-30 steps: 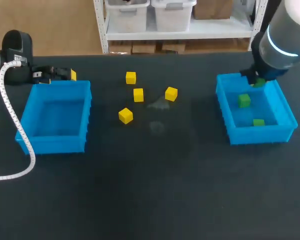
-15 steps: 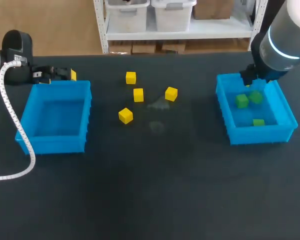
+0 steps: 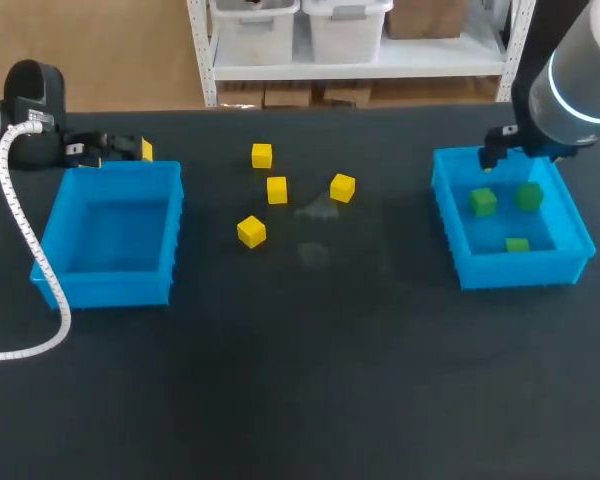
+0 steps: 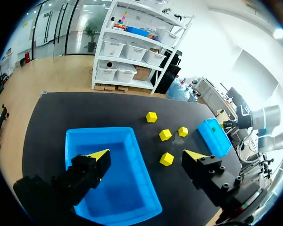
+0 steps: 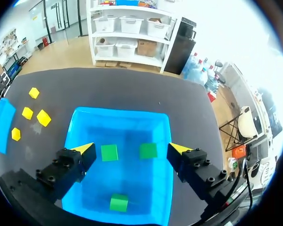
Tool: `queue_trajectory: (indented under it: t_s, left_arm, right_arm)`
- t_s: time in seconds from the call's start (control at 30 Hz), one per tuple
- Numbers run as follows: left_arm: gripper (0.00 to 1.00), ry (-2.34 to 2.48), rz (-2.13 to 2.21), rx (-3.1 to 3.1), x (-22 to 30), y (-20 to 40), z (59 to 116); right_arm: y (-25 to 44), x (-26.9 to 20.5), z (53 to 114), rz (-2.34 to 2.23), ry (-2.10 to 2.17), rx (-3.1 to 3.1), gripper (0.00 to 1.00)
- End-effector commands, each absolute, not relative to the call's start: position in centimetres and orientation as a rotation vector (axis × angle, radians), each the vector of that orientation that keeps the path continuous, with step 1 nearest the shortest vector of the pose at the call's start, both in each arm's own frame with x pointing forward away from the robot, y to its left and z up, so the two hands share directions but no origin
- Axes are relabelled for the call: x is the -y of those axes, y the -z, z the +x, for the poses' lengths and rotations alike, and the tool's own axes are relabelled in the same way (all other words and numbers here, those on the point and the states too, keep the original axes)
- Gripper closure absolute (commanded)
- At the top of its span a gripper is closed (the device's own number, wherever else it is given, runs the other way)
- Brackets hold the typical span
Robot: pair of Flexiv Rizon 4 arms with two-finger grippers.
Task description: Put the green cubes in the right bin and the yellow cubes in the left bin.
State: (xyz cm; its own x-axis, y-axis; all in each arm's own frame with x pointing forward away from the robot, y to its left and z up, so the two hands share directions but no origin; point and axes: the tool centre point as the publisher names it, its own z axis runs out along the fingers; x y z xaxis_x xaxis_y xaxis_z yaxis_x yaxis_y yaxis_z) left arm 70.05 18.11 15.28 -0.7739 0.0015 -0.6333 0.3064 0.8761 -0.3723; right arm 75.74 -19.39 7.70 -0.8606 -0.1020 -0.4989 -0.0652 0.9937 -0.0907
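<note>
Black tabletop is seen from overhead: four yellow cubes lie between the left bin and the right bin, the latter holding three green cubes. By the left wrist, the left gripper is shown spread empty over the left bin; by the right wrist, the right gripper is shown parted above the green cubes.

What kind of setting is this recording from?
Probably a robotics lab sorting bench: a black table carries a left bin, a right bin holding green cubes, loose yellow cubes between them, and the right arm by that bin.
</note>
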Motion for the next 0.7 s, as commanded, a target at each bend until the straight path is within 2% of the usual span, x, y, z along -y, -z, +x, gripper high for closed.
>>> queue_trajectory:
  t_s: [0.03, 0.47, 0.7]
  left_arm:
    - [0.0, 0.627, 0.227, -2.382, -18.4, -15.1, 70.0]
    - [0.0, 0.627, 0.227, -2.382, -18.4, -15.1, 70.0]
    - [0.0, 0.561, 0.554, -2.437, -15.1, -16.3, 73.7]
  right_arm:
    - [-7.7, 19.5, 75.5, -0.116, 0.095, -2.601, 0.0]
    - [-7.7, 19.5, 75.5, -0.116, 0.095, -2.601, 0.0]
    - [-7.7, 19.5, 75.5, -0.116, 0.095, -2.601, 0.0]
